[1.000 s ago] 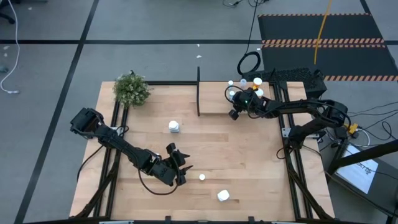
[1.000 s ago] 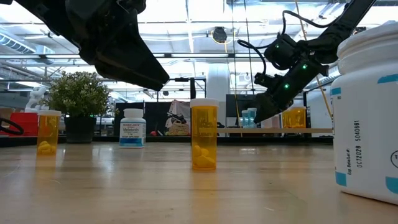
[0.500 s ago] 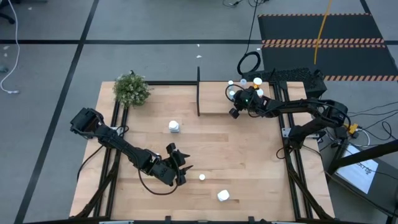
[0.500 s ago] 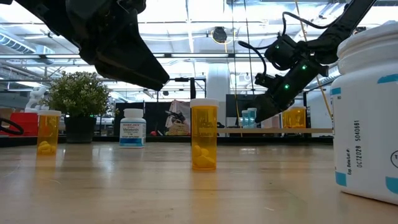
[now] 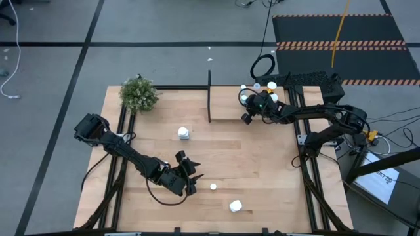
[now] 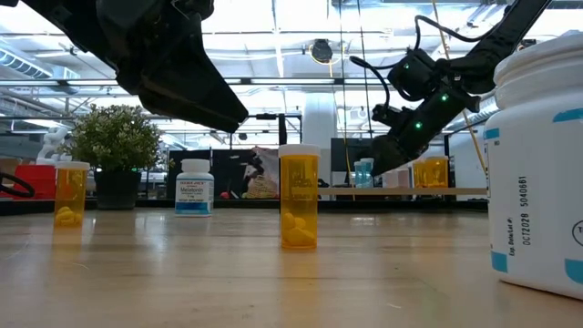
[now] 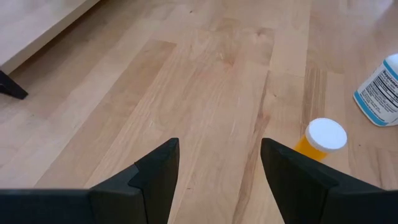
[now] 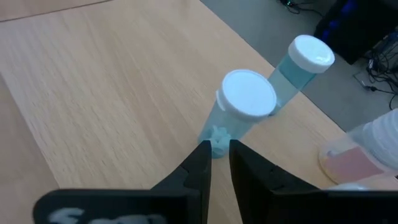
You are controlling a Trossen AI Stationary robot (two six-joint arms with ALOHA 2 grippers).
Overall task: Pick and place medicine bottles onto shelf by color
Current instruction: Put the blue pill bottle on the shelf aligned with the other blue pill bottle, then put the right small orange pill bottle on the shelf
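touching right pincer (image 8: pixel 215 163): blue bottle (image 8: pixel 239 112)

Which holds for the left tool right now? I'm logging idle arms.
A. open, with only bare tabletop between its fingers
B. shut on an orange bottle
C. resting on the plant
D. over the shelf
A: the left tool is open, bare tabletop between its fingers, and the orange bottle stands off to one side.

bare board ahead of left tool (image 7: pixel 217 165), orange bottle (image 7: pixel 318 140) beside, blue bottles (image 8: pixel 245 106) crowding right tool (image 8: pixel 217 163)
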